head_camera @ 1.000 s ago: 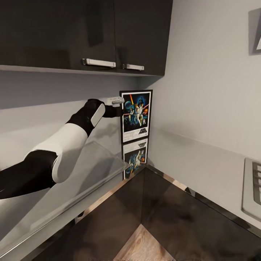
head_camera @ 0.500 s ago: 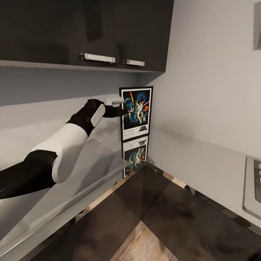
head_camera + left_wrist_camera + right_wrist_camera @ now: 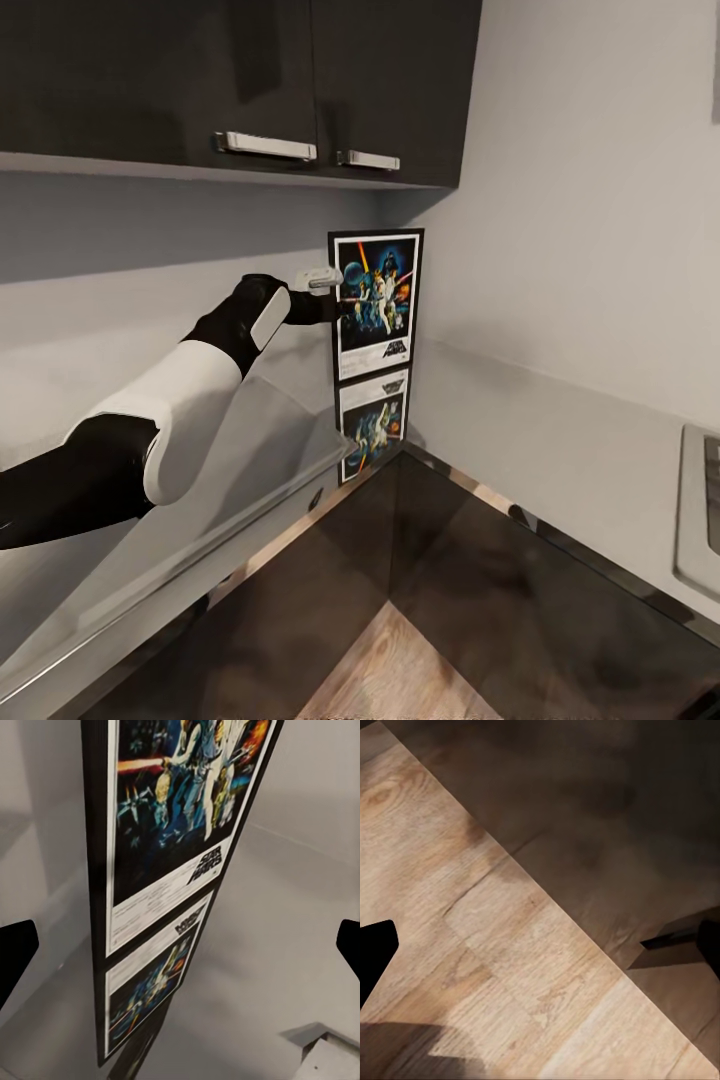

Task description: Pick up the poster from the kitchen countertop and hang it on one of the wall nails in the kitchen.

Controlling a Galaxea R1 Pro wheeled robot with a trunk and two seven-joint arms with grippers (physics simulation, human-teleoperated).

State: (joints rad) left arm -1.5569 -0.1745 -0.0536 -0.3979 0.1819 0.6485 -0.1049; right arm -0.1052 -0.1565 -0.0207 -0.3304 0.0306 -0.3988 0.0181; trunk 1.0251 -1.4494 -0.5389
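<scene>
Poster (image 3: 376, 303) upright at frame centre, still standing on glossy countertop (image 3: 560, 450), left gripper (image 3: 322, 279) at its edge, fingers spread, right gripper fingers spread over wood floor (image 3: 510, 945).

One poster (image 3: 376, 297), two cabinet handles (image 3: 265, 146).

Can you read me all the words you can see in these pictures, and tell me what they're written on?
"STAR WARS": slanted black lettering low on the poster, which stands upright on the countertop.
Small print in the white strip under the lettering: too blurred to read.
Mirror image of the poster in the glossy countertop: the lettering shows upside down, too blurred to read.
Cupboards and walls: no words or signs.
</scene>
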